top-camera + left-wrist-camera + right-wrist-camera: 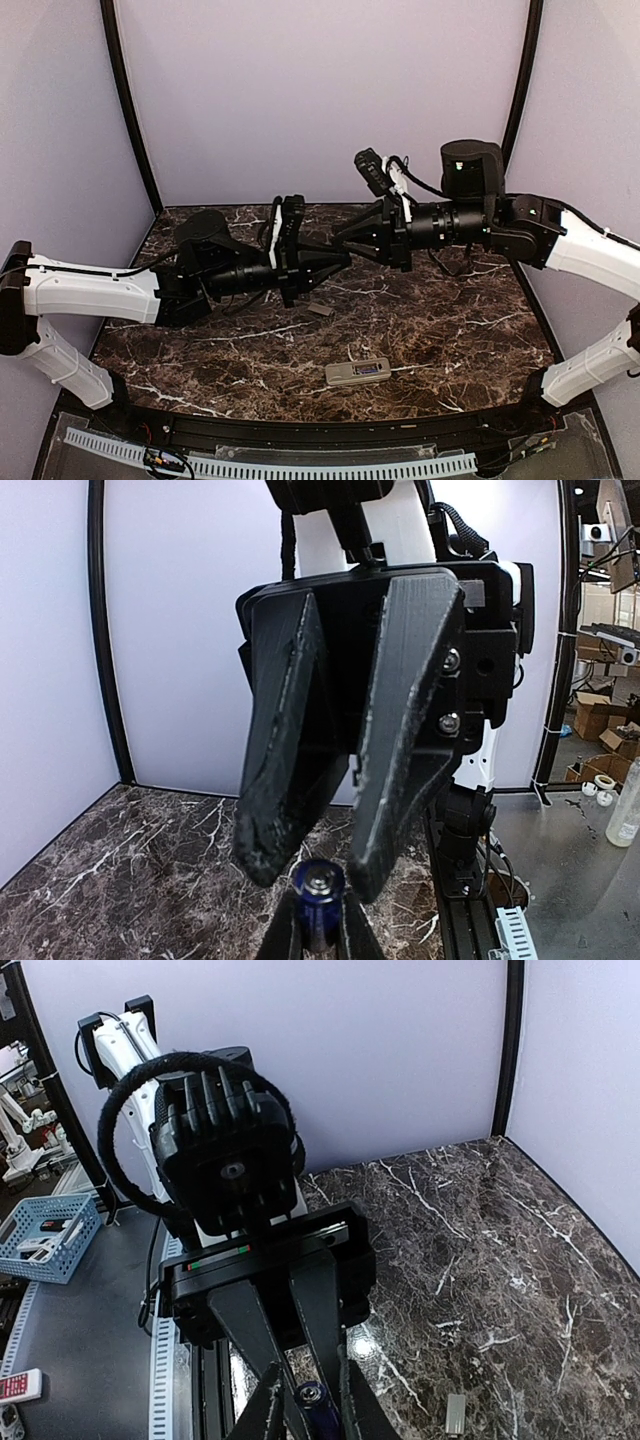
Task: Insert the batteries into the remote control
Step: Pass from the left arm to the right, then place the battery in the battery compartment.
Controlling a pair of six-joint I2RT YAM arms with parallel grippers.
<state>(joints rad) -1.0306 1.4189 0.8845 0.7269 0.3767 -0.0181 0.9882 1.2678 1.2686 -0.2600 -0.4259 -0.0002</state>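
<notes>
Both arms meet tip to tip in mid-air over the table. My left gripper [318,902] is shut on a blue battery [318,922] whose metal end sticks out forward. My right gripper [320,872] straddles that free end, its two fingers close on either side with a thin gap on one side. From the right wrist the same battery [320,1406] shows between my right gripper's [308,1380] fingers. The remote control [357,373] lies back up near the front edge, with a blue patch in its open compartment.
A small flat grey cover piece [319,310] lies on the marble below the grippers, also the cover piece [455,1413] in the right wrist view. Lilac walls close the back and sides. A black rail runs along the near edge [300,432].
</notes>
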